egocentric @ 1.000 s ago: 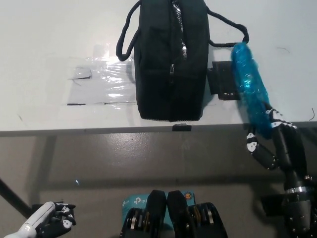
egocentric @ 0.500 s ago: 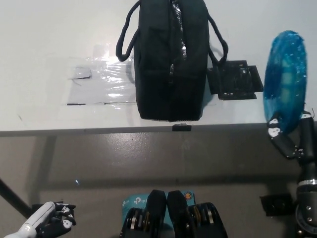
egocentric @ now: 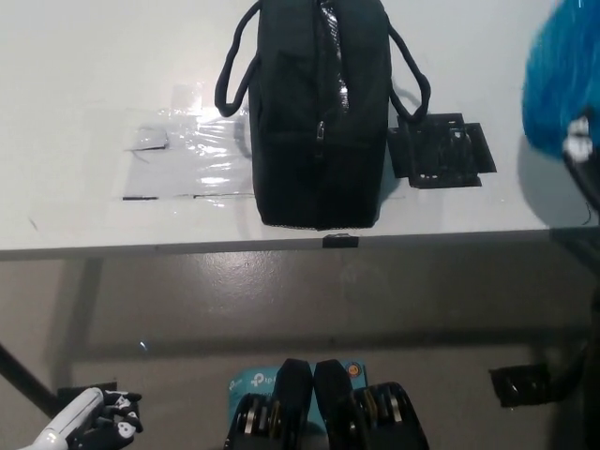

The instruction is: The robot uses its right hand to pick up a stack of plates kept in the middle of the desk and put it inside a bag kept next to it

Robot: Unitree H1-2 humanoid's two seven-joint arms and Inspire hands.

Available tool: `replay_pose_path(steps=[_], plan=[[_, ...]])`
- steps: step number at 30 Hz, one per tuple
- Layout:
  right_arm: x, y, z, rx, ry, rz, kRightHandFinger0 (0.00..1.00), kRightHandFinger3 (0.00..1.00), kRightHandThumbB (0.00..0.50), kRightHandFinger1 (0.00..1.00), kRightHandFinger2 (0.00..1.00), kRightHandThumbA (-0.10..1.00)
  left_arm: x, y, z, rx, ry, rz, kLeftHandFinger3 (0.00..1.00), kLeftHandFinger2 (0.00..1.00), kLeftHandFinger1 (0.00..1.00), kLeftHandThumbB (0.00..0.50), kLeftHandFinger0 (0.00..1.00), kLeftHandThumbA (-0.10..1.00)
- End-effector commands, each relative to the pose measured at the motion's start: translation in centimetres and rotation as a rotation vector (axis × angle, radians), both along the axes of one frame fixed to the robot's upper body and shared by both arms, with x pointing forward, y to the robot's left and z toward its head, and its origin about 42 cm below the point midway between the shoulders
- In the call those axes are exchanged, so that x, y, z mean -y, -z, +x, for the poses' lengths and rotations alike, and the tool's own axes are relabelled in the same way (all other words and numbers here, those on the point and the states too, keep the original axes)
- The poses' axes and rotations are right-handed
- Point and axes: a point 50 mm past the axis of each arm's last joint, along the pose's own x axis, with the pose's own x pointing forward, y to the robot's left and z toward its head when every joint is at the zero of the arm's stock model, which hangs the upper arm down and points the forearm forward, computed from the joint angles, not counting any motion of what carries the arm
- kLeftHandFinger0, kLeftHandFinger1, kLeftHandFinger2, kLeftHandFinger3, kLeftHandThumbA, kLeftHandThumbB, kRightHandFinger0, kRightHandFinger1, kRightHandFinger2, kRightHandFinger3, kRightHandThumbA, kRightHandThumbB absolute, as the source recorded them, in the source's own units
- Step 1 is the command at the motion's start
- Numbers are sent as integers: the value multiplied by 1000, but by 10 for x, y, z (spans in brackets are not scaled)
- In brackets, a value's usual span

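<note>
2 hands are in view. Left hand (egocentric: 105, 427): white, at the lower left below the desk edge, fingers loosely curled around nothing, in the same place as 0.5 s ago.

Desk (egocentric: 75, 112): white, with a patch of clear tape (egocentric: 192, 155) left of centre. Bag (egocentric: 319, 112): black, standing at the desk centre near the front edge, top zip showing partly open, 2 handles hanging at its sides. Its position matches the earlier frame. Black mat (egocentric: 441, 152): flat on the desk, just right of the bag, now fully uncovered.

Plates (egocentric: 562, 80): blue stack, at the far right edge, partly cut off by the frame. Compared with 0.5 s ago it sits higher and further right, raised clear of the desk and well apart from the bag.

Right hand (egocentric: 579, 141): black with white markings, only a small part visible just below the plates and touching them. It appears to grip the lower rim of the stack; the finger positions cannot be made out in detail. The arm runs down the right edge.
</note>
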Motion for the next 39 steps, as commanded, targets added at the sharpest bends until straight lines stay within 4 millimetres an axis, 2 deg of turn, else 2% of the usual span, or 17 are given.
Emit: replay_pose_path(steps=[1,3,7,13,16,19,21,24,25,27,29,31,32,34,37,38,39], plan=[[-24,-75,5,152,-178,-3,0,178,242,0,218,-100,-13,-13,0,36,7,45,852,855,832,169,796,-100],[-29,-80,10,156,-196,-15,0,167,266,0,212,-100,-15,-12,-2,34,10,49,859,855,839,176,808,-100],[-37,-95,18,160,-206,-47,0,93,265,0,175,-100,-14,-13,-2,31,12,63,855,854,836,180,810,-100],[-52,-115,28,144,-237,-59,0,82,254,0,189,-100,-15,-14,-1,26,7,62,845,853,831,181,801,-100],[-63,-117,29,134,-246,-77,0,90,249,0,224,-100,-15,-13,-2,29,11,59,852,855,827,185,798,-100],[-75,-116,32,136,-274,-99,0,93,230,0,224,-100,-15,-13,-2,22,8,68,852,860,840,183,821,-100],[-86,-116,34,125,-293,-88,0,74,258,0,210,-100,-15,-14,-2,24,15,79,854,862,843,180,827,-100],[-96,-113,37,119,-305,-108,0,16,262,0,165,-100,-14,-15,-2,21,17,74,864,877,850,174,827,-100],[-99,-106,37,100,-304,-111,0,15,264,0,168,-100,-13,-12,-6,12,23,71,859,872,835,177,817,-100],[-107,-104,40,81,-305,-125,0,44,271,0,230,-100,-13,-11,-6,8,20,73,857,867,832,182,813,-100],[-110,-102,42,77,-295,-136,0,63,273,0,240,-100,-13,-10,-6,8,23,75,848,859,829,182,802,-100],[-122,-97,46,75,-287,-158,0,29,273,0,126,-100,-12,-9,-7,10,27,76,847,859,832,177,801,-100],[-121,-94,45,69,-285,-158,0,24,272,0,118,-100,-11,-7,-10,4,29,76,848,860,833,176,803,-100],[-136,-88,52,61,-285,-167,0,0,255,0,68,-100,-12,-6,-10,2,25,70,854,859,827,169,794,-100],[-138,-86,54,52,-284,-166,0,0,256,0,36,-100,-9,-5,-11,-2,24,66,855,858,826,172,790,-100],[-144,-81,60,31,-287,-163,0,0,234,0,3,-100,-9,-5,-12,-3,16,57,850,859,829,176,789,-100],[-144,-79,62,33,-279,-169,0,0,233,0,1,-100,-8,-6,-10,1,20,66,850,858,829,176,787,-100]])
